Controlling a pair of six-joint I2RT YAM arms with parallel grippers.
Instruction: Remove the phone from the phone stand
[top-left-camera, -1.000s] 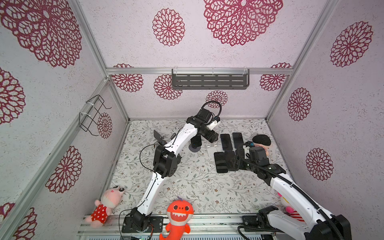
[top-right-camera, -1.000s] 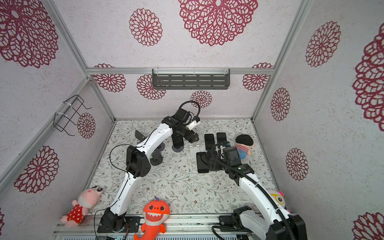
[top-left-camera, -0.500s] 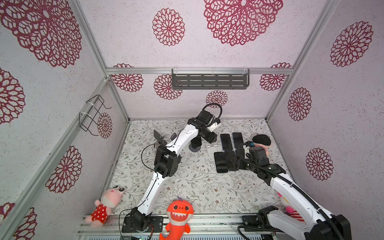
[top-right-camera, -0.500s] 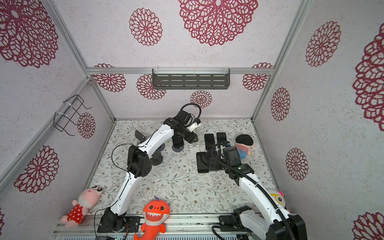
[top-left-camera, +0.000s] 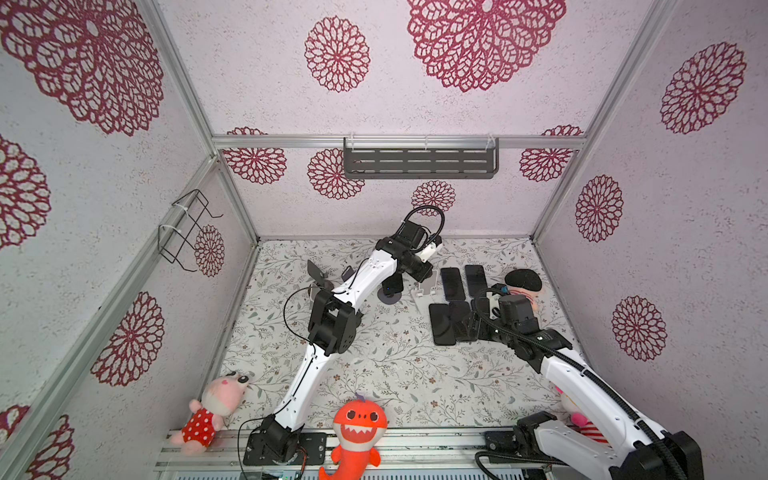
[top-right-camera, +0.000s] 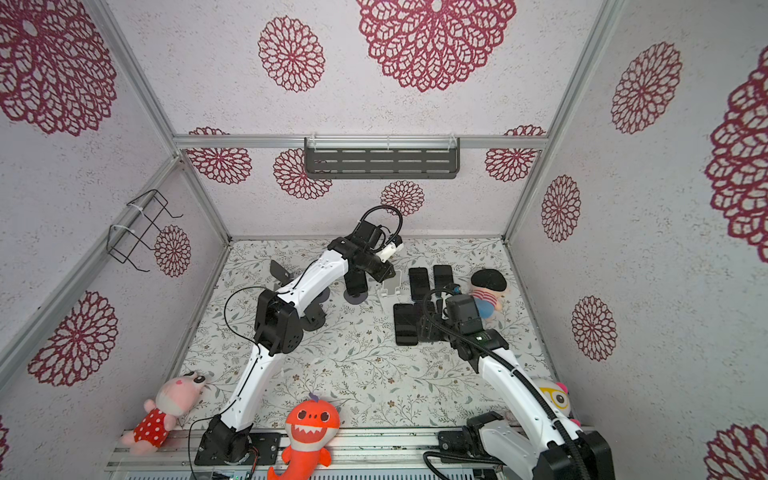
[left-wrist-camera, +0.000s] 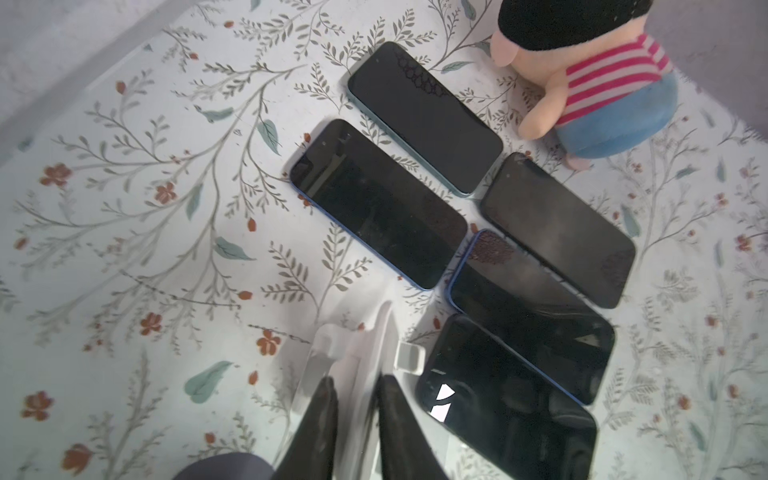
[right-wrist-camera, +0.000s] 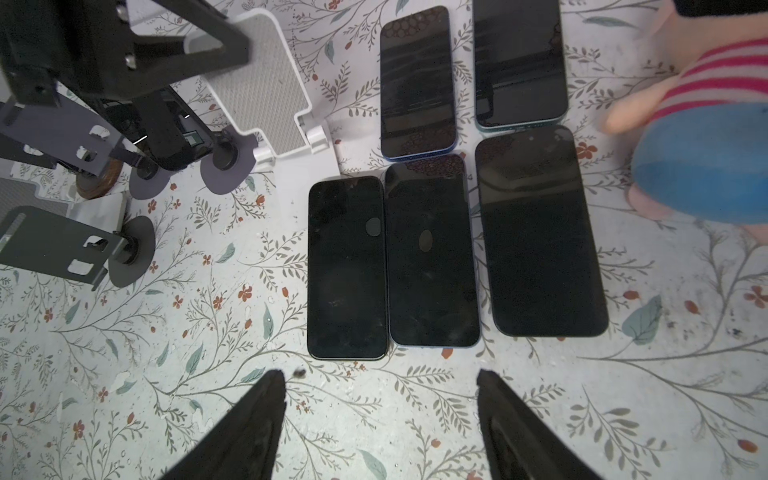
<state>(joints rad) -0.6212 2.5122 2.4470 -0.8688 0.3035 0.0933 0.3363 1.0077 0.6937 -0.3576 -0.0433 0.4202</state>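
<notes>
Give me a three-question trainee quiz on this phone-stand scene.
1. How many phones lie flat on the table?
2. True or false: the right gripper is holding a phone.
3. The left gripper has its fingers on either side of: A) the white stand; B) the plush doll; C) a phone.
Key: 1) five; 2) false, it is open and empty; 3) A.

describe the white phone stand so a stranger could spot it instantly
On the floral table, find the block of flat black phones right of centre. Just left of its far row stands the white phone stand. Unlike the dark metal stands, it is white, sits nearest the phones, and is pinched by the left claw.
</notes>
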